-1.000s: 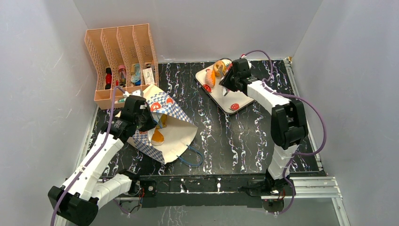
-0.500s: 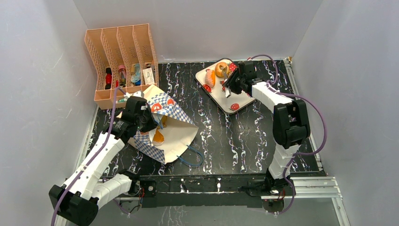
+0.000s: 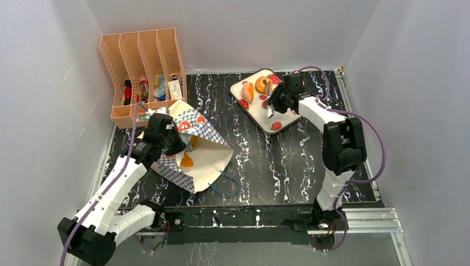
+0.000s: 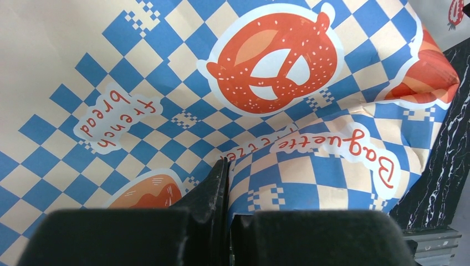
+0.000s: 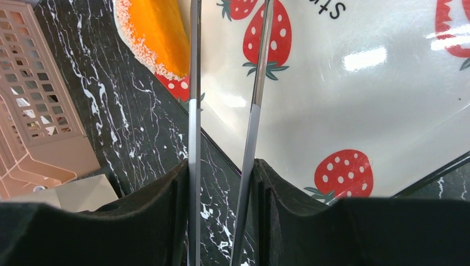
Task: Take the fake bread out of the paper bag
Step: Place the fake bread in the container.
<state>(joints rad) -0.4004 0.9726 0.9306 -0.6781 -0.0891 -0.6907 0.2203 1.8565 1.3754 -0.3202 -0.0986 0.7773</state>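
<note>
On the strawberry tray [image 3: 256, 111], orange fake bread [image 3: 248, 91], long axis near-to-far

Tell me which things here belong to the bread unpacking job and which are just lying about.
Job: paper bag; fake bread on the strawberry tray, another piece in the bag's mouth; left gripper pinching the bag.
Lying about: peach file rack with small items in its slots.

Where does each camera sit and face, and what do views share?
Top external: above, behind the bases, looking down; both arms show.
Left wrist: close on the paper bag; left gripper pinching it.
Right wrist: down onto the strawberry tray; right gripper holding metal tongs.
Shared with top: strawberry tray, paper bag.
</note>
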